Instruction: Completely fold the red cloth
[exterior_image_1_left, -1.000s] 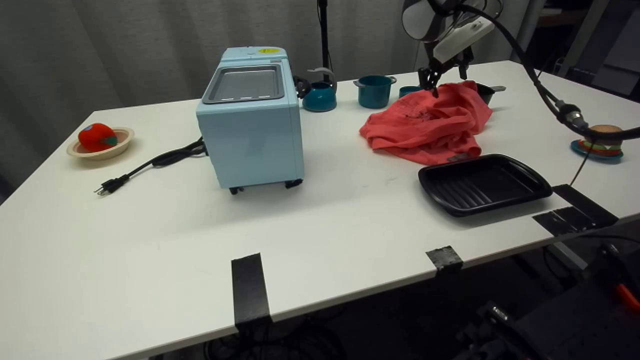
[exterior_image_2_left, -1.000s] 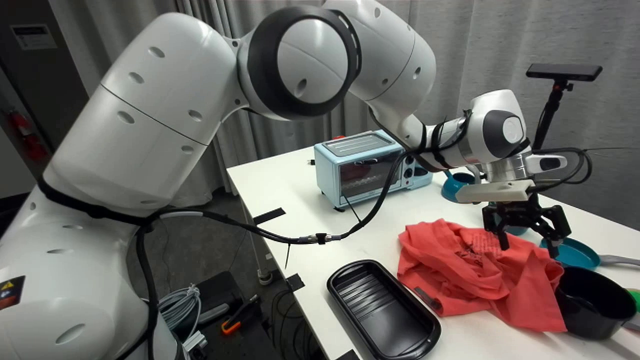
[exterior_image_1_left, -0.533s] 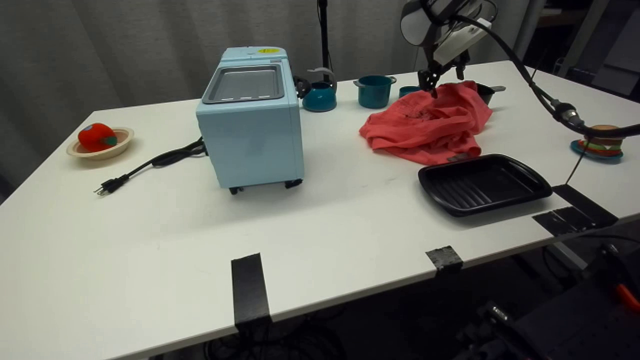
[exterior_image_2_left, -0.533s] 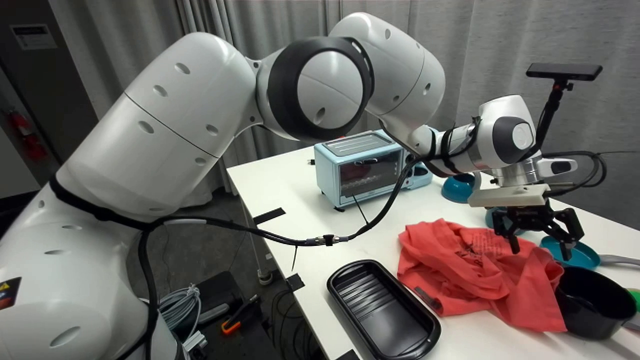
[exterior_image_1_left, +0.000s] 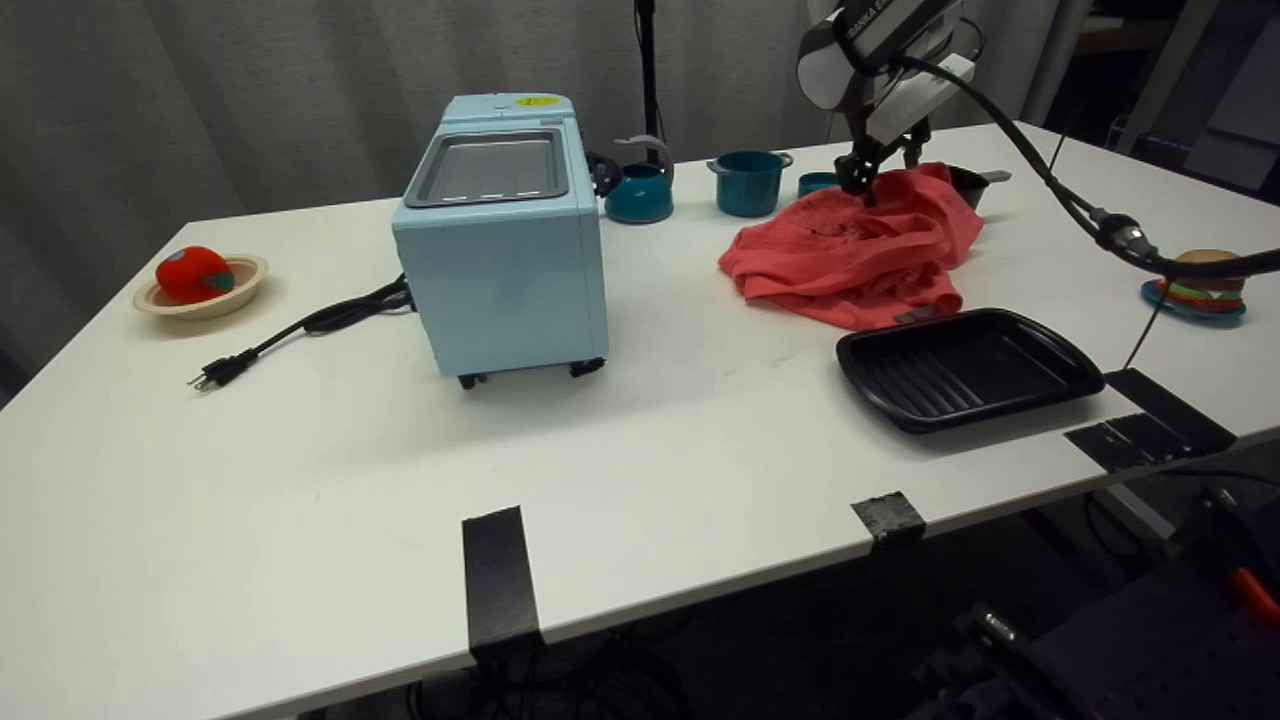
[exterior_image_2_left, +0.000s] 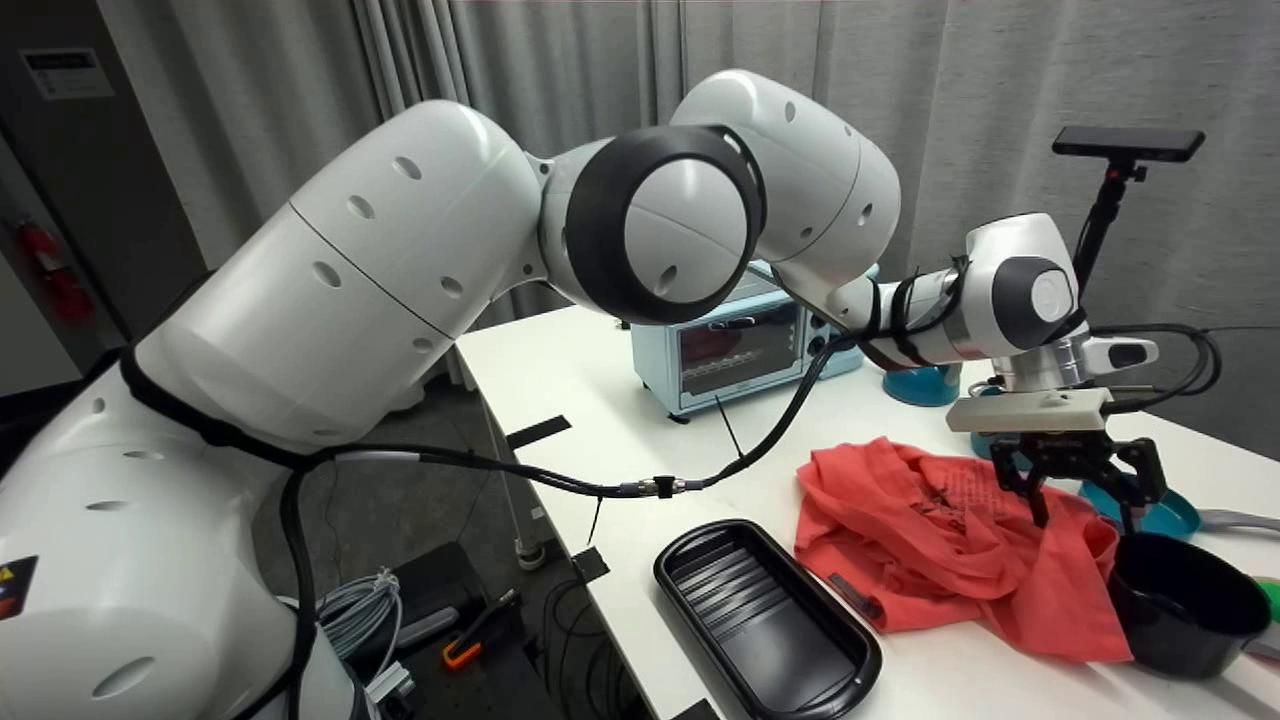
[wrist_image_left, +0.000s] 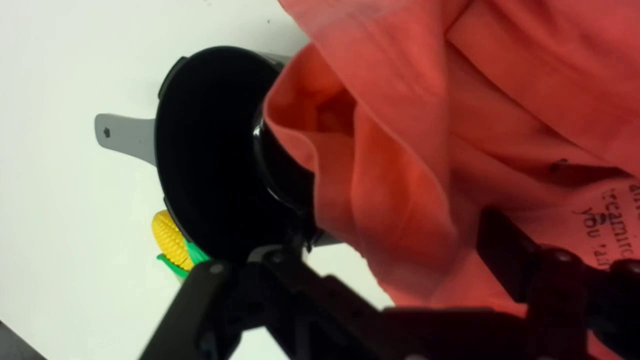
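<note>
Gripper (exterior_image_2_left: 1085, 518) is held over one end of the cloth (exterior_image_2_left: 950, 560), its jaws parted; in the wrist view a fold is seen between the fingers (wrist_image_left: 505, 255), though whether it is touched cannot be told. The cloth is rumpled on the table (exterior_image_1_left: 650, 470); by it the black pot (exterior_image_2_left: 1190, 640) is partly hidden. Just beside the cloth a tray (exterior_image_2_left: 770, 620) is placed, and apart from it the oven (exterior_image_1_left: 505, 270).

Both exterior views angled down, facing grey curtains (exterior_image_1_left: 320, 105), Franka arm (exterior_image_2_left: 400, 245) near in an exterior view, wrist view close overhead, coral-red cloth (wrist_image_left: 425, 125) in all
</note>
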